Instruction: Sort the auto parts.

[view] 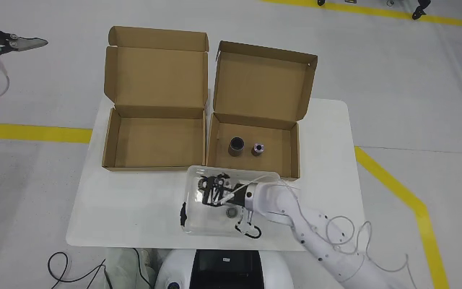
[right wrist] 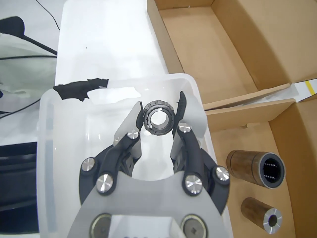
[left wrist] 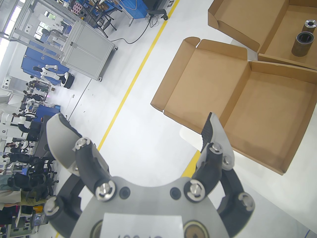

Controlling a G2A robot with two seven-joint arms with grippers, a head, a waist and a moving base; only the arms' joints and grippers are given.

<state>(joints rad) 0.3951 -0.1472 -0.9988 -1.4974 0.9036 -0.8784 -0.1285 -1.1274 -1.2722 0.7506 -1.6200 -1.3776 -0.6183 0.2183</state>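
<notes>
Your right gripper [right wrist: 158, 111] pinches a bearing [right wrist: 158, 122] above the clear bin [right wrist: 193, 82]; no bin wall stands between it and the cardboard boxes [right wrist: 210, 50]; left gripper [left wrist: 135, 117] spread.

Bearing [right wrist: 157, 121]: dark grey metal, dull, ribbed outside, smooth bore. Bin [right wrist: 47, 130]: clear glossy plastic. Left box [view: 153, 141] and right box [view: 281, 134]: matt brown cardboard. Large sleeve [right wrist: 245, 167] and small sleeve [right wrist: 255, 211]: tarnished brown metal, the small one's end face bright and machined. Right gripper [right wrist: 161, 107]: brushed metal plate, matt black links, shiny screws. Counter [view: 123, 209]: smooth, white.
</notes>
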